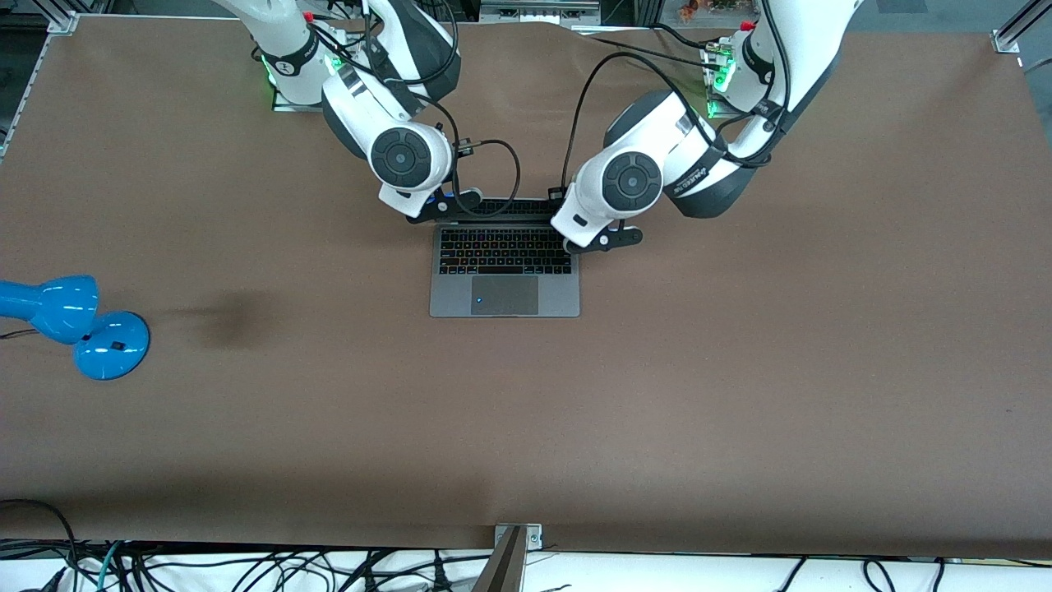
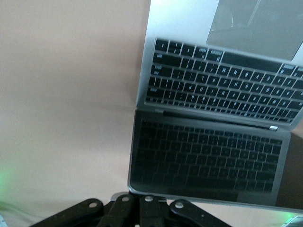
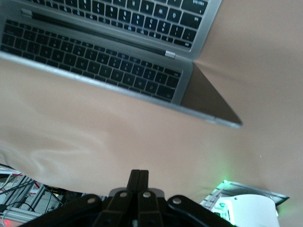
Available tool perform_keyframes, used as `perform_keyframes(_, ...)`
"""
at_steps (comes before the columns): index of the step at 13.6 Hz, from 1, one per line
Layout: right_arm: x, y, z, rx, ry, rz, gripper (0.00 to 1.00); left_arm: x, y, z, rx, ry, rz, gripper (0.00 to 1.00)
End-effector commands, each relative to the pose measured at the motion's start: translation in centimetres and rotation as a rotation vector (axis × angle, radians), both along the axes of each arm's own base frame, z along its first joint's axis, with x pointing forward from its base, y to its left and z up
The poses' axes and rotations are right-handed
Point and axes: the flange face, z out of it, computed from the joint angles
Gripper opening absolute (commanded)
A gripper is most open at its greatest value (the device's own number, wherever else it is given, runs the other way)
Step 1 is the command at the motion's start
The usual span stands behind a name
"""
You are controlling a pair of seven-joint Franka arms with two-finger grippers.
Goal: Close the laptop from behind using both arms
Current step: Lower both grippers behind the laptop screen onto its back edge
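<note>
The space-grey laptop (image 1: 505, 279) lies open mid-table, keyboard and trackpad toward the front camera, its lid standing up at the end nearer the arm bases. My left gripper (image 1: 600, 241) is at the lid's top corner toward the left arm's end. In the left wrist view the lid (image 2: 208, 161) mirrors the keys, and its top edge covers the tips of my left gripper (image 2: 152, 201), whose linkages are drawn together. My right gripper (image 1: 444, 207) is by the lid's other corner. In the right wrist view it (image 3: 139, 176) is shut and empty, apart from the laptop (image 3: 118, 71).
A blue lamp (image 1: 82, 325) lies on the brown table (image 1: 740, 370) toward the right arm's end, nearer the front camera than the laptop. Black cables loop from both wrists above the lid. Loose cables hang along the table's near edge.
</note>
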Motion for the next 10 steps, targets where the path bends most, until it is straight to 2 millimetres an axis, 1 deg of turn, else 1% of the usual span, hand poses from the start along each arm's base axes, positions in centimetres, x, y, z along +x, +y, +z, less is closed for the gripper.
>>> perform_keyframes(1,2.4,0.2,0.3,0.003,-0.029,-0.013,0.0,2.1,-0.5,-1.0,-0.022,-0.004,0.001,0.0)
perform_keyframes(2,3.3,-0.1,0.4,0.006,-0.04,-0.014,0.0,2.3,-0.3,-1.4,-0.018,-0.002,0.006,0.0)
perform_keyframes(3,4.3,-0.5,-0.1,-0.002,-0.046,-0.019,0.0,2.5,-0.1,-2.0,-0.014,0.004,0.011,0.0)
perform_keyframes(5,5.7,-0.9,-0.8,-0.01,-0.058,-0.021,0.0,3.3,0.1,-2.3,-0.007,-0.01,0.011,0.0)
perform_keyframes(6,6.6,-1.4,-1.1,-0.009,-0.068,-0.038,0.0,3.4,0.1,-2.4,0.0,-0.018,0.006,0.0)
perform_keyframes(8,7.8,-1.7,-1.5,0.002,-0.083,-0.056,0.0,3.5,0.1,-2.9,0.0,-0.012,0.004,0.0)
perform_keyframes(9,8.1,-1.7,-1.9,0.002,-0.08,-0.057,0.0,3.6,0.1,-3.4,-0.001,-0.008,0.007,0.0)
perform_keyframes(10,8.8,-1.9,-2.6,0.001,-0.091,-0.063,0.0,3.7,0.1,-3.3,-0.006,-0.015,0.011,0.0)
